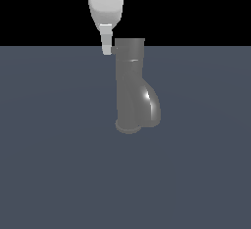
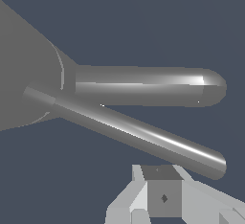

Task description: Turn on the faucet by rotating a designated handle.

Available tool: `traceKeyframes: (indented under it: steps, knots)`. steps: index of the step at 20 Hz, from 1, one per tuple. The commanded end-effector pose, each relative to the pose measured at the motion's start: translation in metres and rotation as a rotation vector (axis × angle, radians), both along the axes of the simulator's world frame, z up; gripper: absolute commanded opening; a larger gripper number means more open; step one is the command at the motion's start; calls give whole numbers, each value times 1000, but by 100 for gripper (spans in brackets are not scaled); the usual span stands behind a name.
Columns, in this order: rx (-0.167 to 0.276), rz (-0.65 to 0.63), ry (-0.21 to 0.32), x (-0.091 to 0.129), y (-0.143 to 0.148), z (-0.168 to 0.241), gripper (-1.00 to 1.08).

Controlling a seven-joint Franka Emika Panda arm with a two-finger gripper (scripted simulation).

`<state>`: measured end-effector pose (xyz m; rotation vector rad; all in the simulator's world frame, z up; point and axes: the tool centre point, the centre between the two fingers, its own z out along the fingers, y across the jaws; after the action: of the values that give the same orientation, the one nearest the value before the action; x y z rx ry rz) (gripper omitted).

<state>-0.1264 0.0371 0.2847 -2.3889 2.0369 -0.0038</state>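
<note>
The faucet (image 1: 129, 76) is a glossy dark grey upright cylinder with a bulging spout (image 1: 150, 106) and a round base, standing on the floor. In the wrist view its top (image 2: 24, 74) fills one side. Two grey rods project sideways from the faucet. The thinner, slanted rod is the handle (image 2: 143, 133). My white gripper (image 1: 106, 51) hangs beside the faucet's top on the exterior view's left. In the wrist view the gripper (image 2: 162, 189) sits just off the handle's free end, its fingers together, holding nothing. The handle is barely visible in the exterior view.
The second, thicker grey rod (image 2: 143, 85) is the faucet's spout, projecting from below the top just beyond the handle. The flat blue-grey floor (image 1: 54, 164) spreads all around the faucet.
</note>
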Motion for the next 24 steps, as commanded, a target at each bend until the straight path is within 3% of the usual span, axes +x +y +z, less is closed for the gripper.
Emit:
traceKeyframes:
  steps: [1, 6, 24]
  knots:
    - [0, -11, 3, -7, -14, 0, -100]
    - [-1, -3, 1, -12, -18, 0, -100]
    - [0, -10, 3, 6, -111, 0, -100]
